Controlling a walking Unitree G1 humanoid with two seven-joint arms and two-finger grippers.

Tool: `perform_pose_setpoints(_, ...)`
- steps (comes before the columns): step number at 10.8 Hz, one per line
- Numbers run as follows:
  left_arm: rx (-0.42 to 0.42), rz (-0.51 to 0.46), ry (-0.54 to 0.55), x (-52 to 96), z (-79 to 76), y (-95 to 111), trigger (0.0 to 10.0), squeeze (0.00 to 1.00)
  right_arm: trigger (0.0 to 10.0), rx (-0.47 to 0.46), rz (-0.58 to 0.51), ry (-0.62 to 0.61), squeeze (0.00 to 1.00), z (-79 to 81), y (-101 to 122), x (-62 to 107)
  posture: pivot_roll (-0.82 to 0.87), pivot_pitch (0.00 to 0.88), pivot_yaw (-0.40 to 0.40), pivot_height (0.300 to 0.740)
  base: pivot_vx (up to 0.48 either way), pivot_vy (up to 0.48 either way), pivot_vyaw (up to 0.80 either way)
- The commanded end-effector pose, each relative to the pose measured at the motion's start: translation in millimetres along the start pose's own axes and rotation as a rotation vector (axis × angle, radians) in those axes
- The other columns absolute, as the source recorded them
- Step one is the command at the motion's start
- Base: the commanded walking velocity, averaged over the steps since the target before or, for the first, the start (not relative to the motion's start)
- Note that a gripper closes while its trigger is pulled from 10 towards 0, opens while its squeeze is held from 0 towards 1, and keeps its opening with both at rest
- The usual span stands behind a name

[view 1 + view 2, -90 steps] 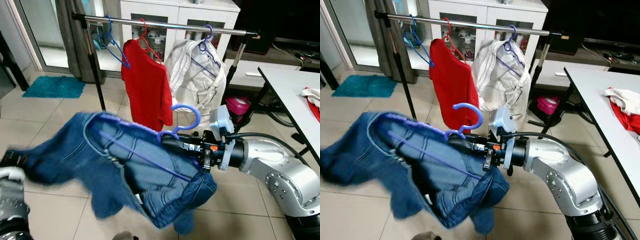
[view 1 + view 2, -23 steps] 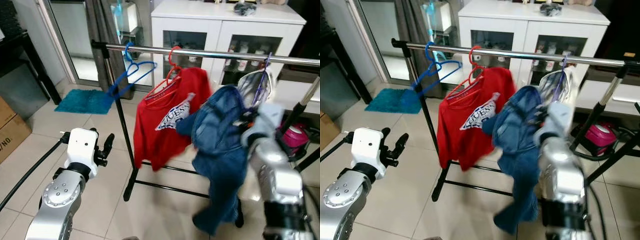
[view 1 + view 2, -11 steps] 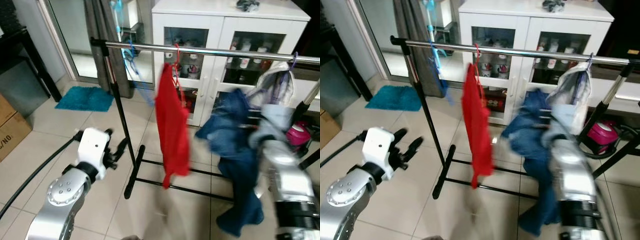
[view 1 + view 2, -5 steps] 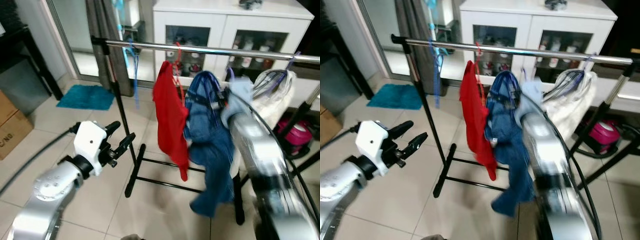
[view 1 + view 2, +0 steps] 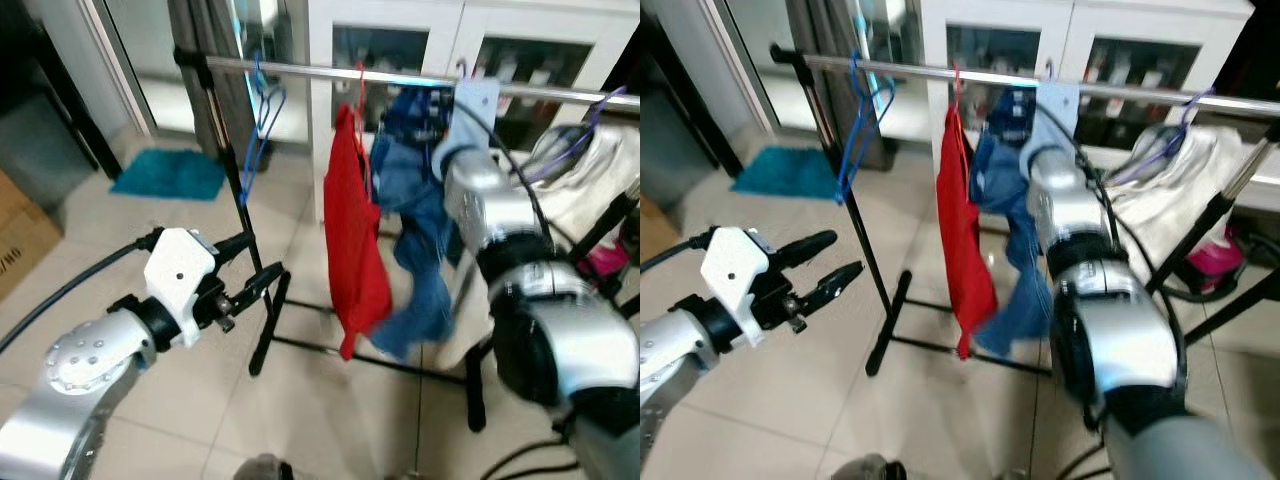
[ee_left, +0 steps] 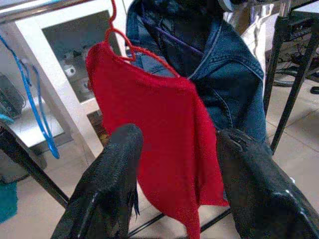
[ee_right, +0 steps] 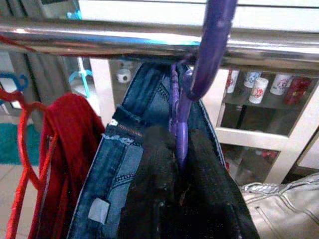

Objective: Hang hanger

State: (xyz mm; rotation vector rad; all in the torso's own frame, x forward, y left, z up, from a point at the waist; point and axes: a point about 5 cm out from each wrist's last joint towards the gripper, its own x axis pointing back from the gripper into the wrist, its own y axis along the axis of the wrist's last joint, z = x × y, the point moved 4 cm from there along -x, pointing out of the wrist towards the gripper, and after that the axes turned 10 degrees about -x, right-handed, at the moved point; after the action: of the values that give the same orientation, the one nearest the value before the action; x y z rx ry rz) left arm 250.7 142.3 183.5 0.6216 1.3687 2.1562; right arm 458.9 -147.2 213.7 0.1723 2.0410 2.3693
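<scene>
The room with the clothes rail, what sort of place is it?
Probably a room in a home: a tiled floor, a white glass-door cabinet holding small items, and a clothes rail carrying a red shirt and denim garment.

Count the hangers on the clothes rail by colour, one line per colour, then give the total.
Blue hanger, empty: 1
Red hanger, carrying the red shirt: 1
Purple hangers: 2, one carrying the jeans and gripped by the right claw, one carrying the white jacket
Total: 4
</scene>
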Motion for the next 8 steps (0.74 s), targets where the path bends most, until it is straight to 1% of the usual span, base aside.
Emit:
perform_pose_setpoints(1, -0.011, 0.005, -0.019, 6.2, -2.5, 5, 10.0, 0.0, 10.0, 0.004, -0.019, -0.01, 0.0, 1.4, 9, -2.4, 0.13, 0.141, 0.025, 0.74, 0.0, 0.0, 0.0)
perform_pose_setpoints(3, -0.016, 0.014, -0.041, 11.4, -4.5, 11, 10.0, 0.0, 10.0, 0.017, -0.002, -0.03, 0.0, 2.3, 10, -4.3, 0.15, 0.159, 0.017, 0.74, 0.0, 0.0, 0.0)
perform_pose_setpoints(5, -0.018, 0.01, -0.072, 14.3, -9.0, 19, 10.0, 0.0, 10.0, -0.003, 0.008, -0.046, 0.0, 1.7, 10, -4.9, 0.18, 0.183, 0.008, 0.74, 0.0, 0.0, 0.0)
perform_pose_setpoints(6, -0.019, 0.017, -0.076, 17.5, -11.4, 22, 10.0, 0.0, 10.0, -0.044, -0.008, -0.056, 0.0, -0.4, 16, -5.5, 0.2, 0.195, -0.001, 0.74, 0.0, 0.0, 0.0)
perform_pose_setpoints(7, -0.021, 0.023, -0.069, 20.5, -10.3, 24, 10.0, 0.0, 10.0, -0.098, -0.042, -0.059, 0.0, -1.7, 23, -5.8, 0.2, 0.203, -0.001, 0.74, 0.0, 0.0, 0.0)
perform_pose_setpoints(8, -0.021, 0.025, -0.069, 21.5, -10.5, 24, 10.0, 0.0, 10.0, -0.115, -0.063, -0.064, 0.0, -2.9, 26, -5.7, 0.2, 0.208, -0.002, 0.74, 0.0, 0.0, 0.0)
